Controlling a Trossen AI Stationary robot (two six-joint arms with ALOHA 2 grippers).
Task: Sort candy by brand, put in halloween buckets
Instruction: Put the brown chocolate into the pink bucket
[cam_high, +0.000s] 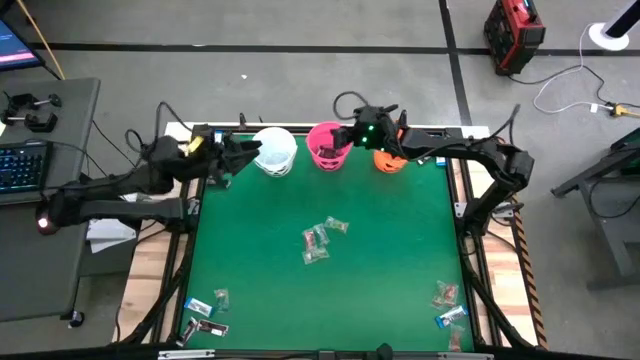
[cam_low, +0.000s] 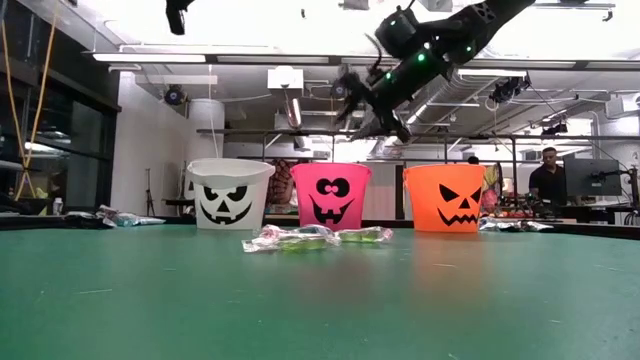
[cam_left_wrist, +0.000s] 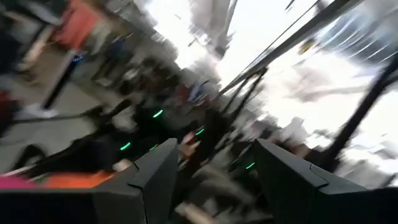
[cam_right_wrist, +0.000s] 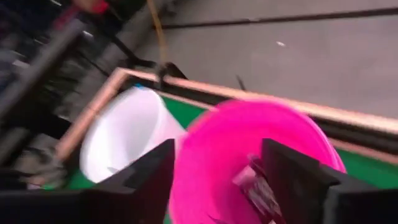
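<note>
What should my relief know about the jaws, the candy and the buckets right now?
Right gripper: over the pink bucket, jaws open, nothing between them; a reddish candy lies inside.
Left gripper: by the white bucket, jaws open, empty.
Orange bucket: at the back edge, beside the pink.
Left to sort: the centre pile, the near-left group, the near-right group and the candy in both far corners.

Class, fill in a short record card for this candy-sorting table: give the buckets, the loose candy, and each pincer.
Buckets: white bucket, pink bucket, orange bucket, in a row at the far edge
Loose candy: centre pile, more in all four corners
Right pincer: open above the pink bucket, a wrapper inside it
Left pincer: open, beside the white bucket
</note>
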